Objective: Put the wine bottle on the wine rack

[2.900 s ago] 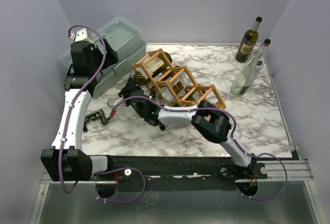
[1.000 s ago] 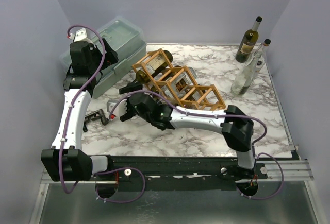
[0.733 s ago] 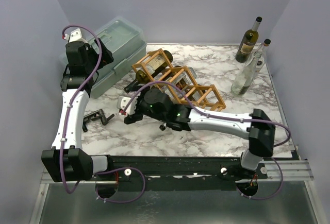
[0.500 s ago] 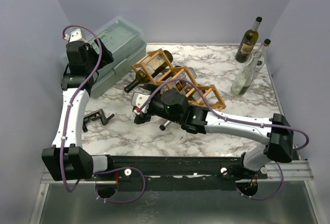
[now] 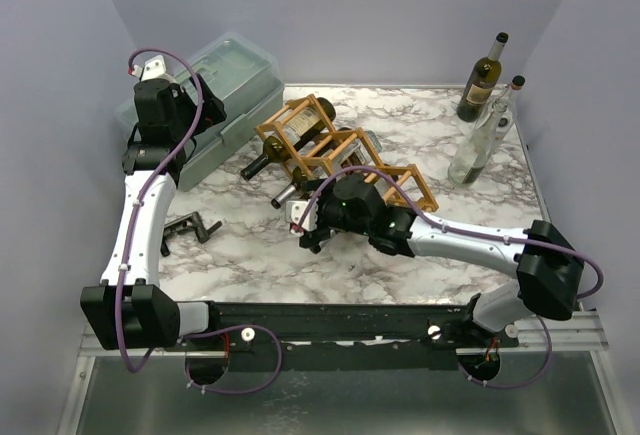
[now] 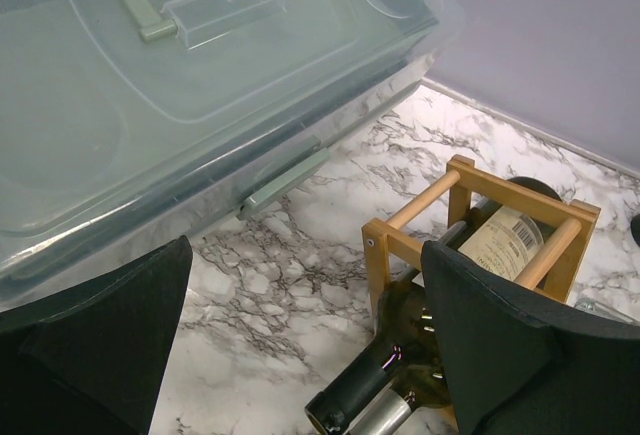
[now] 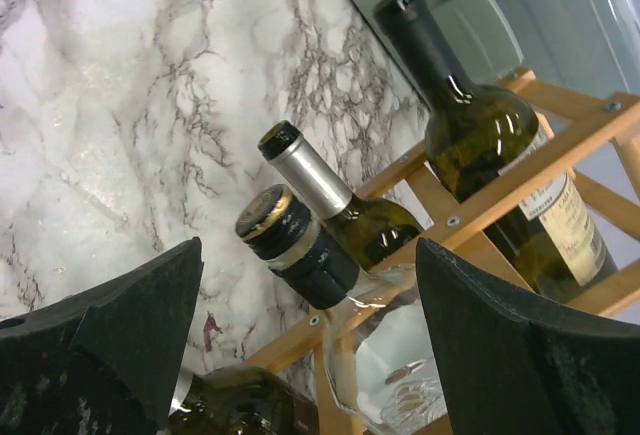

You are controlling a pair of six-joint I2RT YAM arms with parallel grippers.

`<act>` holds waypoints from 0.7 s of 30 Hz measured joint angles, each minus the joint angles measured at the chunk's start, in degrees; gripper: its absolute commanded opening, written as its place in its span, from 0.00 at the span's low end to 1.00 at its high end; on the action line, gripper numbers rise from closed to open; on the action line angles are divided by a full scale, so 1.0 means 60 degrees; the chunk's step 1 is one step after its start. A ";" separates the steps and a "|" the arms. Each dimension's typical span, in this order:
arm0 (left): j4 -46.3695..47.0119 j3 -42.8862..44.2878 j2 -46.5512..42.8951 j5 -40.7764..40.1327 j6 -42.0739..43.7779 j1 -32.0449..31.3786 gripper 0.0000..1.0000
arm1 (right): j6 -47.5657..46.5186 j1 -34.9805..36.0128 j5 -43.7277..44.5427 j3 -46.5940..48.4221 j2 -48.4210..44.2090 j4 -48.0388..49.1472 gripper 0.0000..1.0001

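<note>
Just before the wine rack (image 5: 350, 160), at its left end, the right gripper (image 7: 308, 245) gapes wide and grips nothing, probably because the clear wine bottle (image 7: 375, 340) already lies slotted in a cell. Only the right wrist view shows its neck untouched; overhead, the wrist hides it. Left of the rack, the left gripper (image 6: 305, 247) hangs spread and empty by a plastic box (image 6: 150, 85). Beyond the rack's right end stand a dark bottle (image 5: 482, 80) and a tall clear bottle (image 5: 480, 145).

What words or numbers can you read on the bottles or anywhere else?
No text is readable.
Cream label on the dark bottle in the wine rack: print too blurred.
Standing bottles at the far right: too small to tell.
</note>
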 measured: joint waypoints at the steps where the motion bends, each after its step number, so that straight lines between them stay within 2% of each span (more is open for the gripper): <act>1: 0.0000 0.0000 0.0004 0.0000 0.0000 0.0000 0.98 | -0.0193 0.0004 -0.0135 -0.0091 0.0007 -0.0007 0.89; 8: 0.0022 0.0000 0.0018 0.0029 -0.0033 0.0004 0.98 | -0.1457 0.0004 -0.0532 -0.0138 0.0288 0.0306 0.85; 14: 0.0025 0.0000 0.0018 0.0153 -0.0117 0.0069 0.98 | -0.2062 -0.0011 -0.0525 -0.0120 0.0812 0.0565 0.77; 21: 0.0029 0.0000 0.0018 0.0219 -0.0146 0.0153 0.98 | -0.2197 -0.0015 -0.0514 0.0149 0.1290 0.0299 0.51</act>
